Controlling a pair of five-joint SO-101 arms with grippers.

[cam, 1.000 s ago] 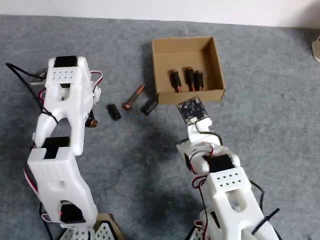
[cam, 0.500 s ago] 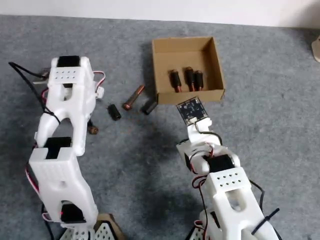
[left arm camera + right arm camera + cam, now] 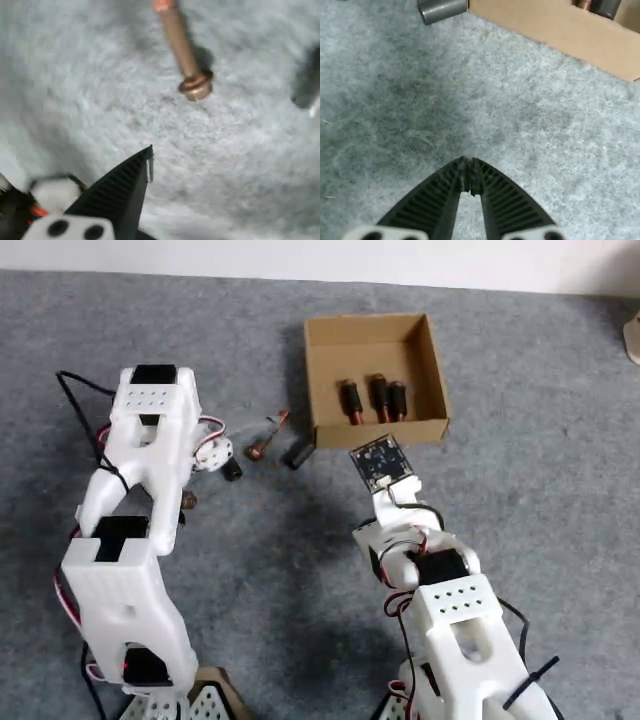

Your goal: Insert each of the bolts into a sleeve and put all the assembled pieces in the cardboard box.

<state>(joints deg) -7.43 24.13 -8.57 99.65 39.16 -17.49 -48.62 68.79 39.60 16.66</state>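
Since three assembled pieces (image 3: 375, 397) already lie in the cardboard box (image 3: 318, 380), the loose bolt (image 3: 267, 435) on the grey mat (image 3: 500, 490) is judged the next target.

Left gripper (image 3: 222, 460): its wrist view shows one finger (image 3: 131, 182) with no partner against the tip, so it is judged parted, with nothing held. The bolt lies just ahead of that finger, on the box side. Its long axis runs diagonally, flanged head (image 3: 196, 86) nearer the gripper and shank pointing away. A black sleeve (image 3: 232, 470) sits just beside the left gripper.

Right gripper (image 3: 470, 186): fingers pressed together, empty, near the box's front wall, with a second sleeve (image 3: 442, 9) ahead of it.

The left arm is nearer the bolt, and a grasp across the shank looks suitable.
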